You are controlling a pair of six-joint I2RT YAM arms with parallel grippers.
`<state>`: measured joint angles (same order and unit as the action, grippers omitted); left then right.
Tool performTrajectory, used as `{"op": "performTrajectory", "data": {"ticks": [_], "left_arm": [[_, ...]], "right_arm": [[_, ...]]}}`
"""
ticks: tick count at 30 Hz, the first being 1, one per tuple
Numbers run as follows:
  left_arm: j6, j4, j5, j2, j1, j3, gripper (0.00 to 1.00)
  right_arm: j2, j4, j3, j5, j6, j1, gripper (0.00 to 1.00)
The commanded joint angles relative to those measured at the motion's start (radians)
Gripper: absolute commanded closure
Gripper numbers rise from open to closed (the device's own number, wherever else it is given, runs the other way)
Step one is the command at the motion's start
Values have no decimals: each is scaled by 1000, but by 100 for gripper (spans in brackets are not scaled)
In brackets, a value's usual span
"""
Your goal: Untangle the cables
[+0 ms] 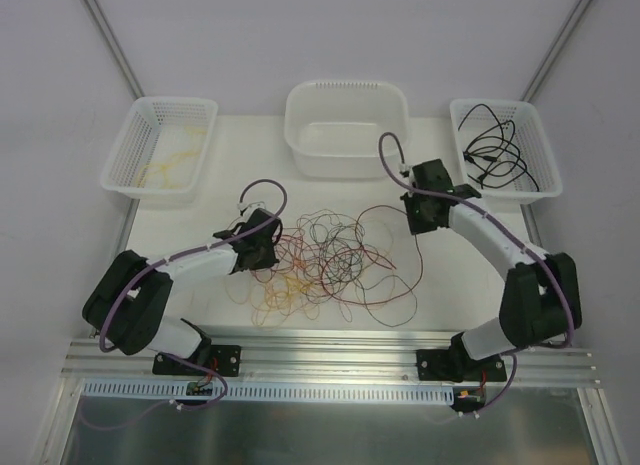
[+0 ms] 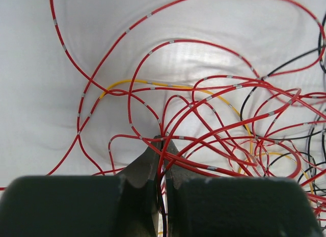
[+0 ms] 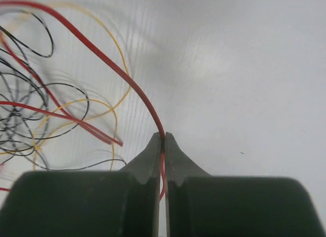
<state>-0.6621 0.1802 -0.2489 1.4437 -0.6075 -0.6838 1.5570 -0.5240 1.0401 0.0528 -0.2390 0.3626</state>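
Observation:
A loose tangle of red, yellow and black cables (image 1: 325, 260) lies in the middle of the white table. My left gripper (image 1: 274, 253) sits at the tangle's left edge. In the left wrist view that gripper (image 2: 163, 141) is shut on red cables (image 2: 204, 145) that run between its fingertips. My right gripper (image 1: 413, 229) is at the tangle's upper right. The right wrist view shows it (image 3: 163, 136) shut on a single red cable (image 3: 114, 66) that arcs up and to the left, with the rest of the tangle to its left.
A left white basket (image 1: 128, 135) at the back holds yellow cables (image 1: 170, 165). A white tub (image 1: 345, 87) stands at the back middle. A right basket (image 1: 546, 157) holds black cables (image 1: 495, 150). An aluminium rail (image 1: 330, 350) runs along the near edge.

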Motion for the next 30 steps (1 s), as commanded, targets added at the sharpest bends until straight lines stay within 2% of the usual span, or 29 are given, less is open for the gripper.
{"op": "performTrajectory", "data": {"ticks": [1, 7, 11, 18, 22, 25, 30], "left_arm": [[-44, 36, 10, -51, 58, 72, 100], [-44, 39, 20, -170, 153, 138, 100], [-41, 44, 26, -244, 218, 164, 100], [-5, 83, 43, -324, 339, 153, 100], [24, 117, 53, -368, 371, 112, 100], [60, 130, 100, -397, 371, 64, 100], [142, 202, 175, -396, 370, -60, 100]], "right_arm": [[-240, -129, 148, 44, 38, -50, 99], [-457, -260, 372, 15, 72, -165, 99], [-575, -280, 481, -34, 102, -254, 99], [-607, -288, 572, -100, 139, -301, 99], [-609, -291, 508, -171, 147, -301, 99], [-589, -300, 390, -321, 156, -300, 99], [-574, -225, 85, -321, 178, -286, 100]]}}
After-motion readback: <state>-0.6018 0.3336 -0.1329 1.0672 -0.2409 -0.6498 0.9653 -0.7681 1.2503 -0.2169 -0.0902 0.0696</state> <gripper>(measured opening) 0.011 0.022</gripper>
